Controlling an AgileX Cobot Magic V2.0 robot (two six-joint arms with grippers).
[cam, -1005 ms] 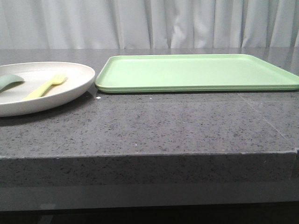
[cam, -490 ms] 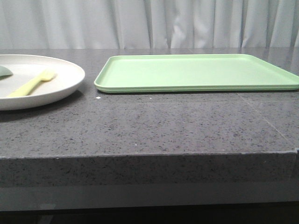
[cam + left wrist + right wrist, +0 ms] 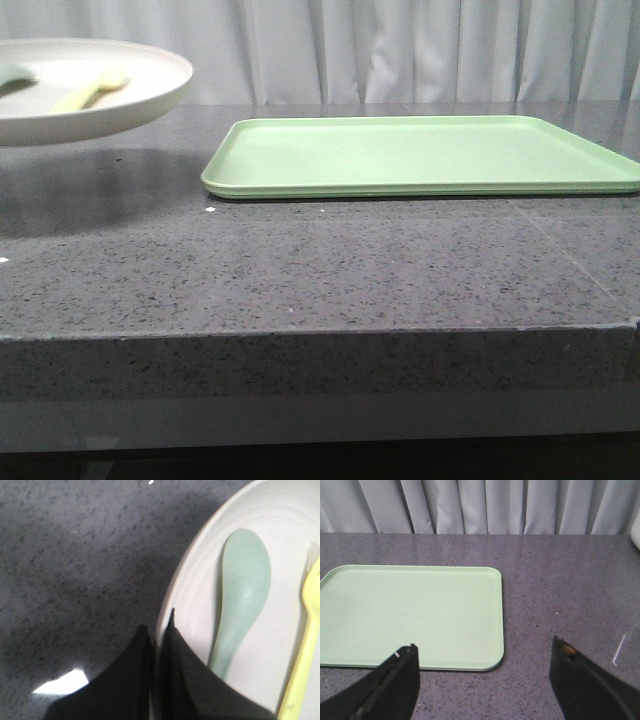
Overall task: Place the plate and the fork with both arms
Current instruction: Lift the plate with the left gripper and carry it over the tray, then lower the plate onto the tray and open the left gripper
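The cream-white plate (image 3: 120, 105) hangs in the air above the table's far left, level with the curtain's foot. On it lie the pale-yellow fork (image 3: 90, 92) and a teal-green spoon (image 3: 12, 75). In the left wrist view my left gripper (image 3: 159, 625) is shut on the plate's rim (image 3: 172, 597), one finger under and one over it, with the spoon (image 3: 245, 590) and fork (image 3: 307, 645) just beyond. My right gripper (image 3: 484, 652) stands open over bare table, close to the corner of the tray, with nothing between its fingers. Neither gripper shows in the front view.
A flat light-green tray (image 3: 420, 155) lies on the grey speckled table (image 3: 320, 270) from the middle to the right. In the right wrist view the tray (image 3: 410, 615) fills the area ahead of one finger. A pale curtain hangs behind the table.
The plate, with fork and spoon on it, first slid left on the table and has now risen off it. Its shadow lies on the table below.
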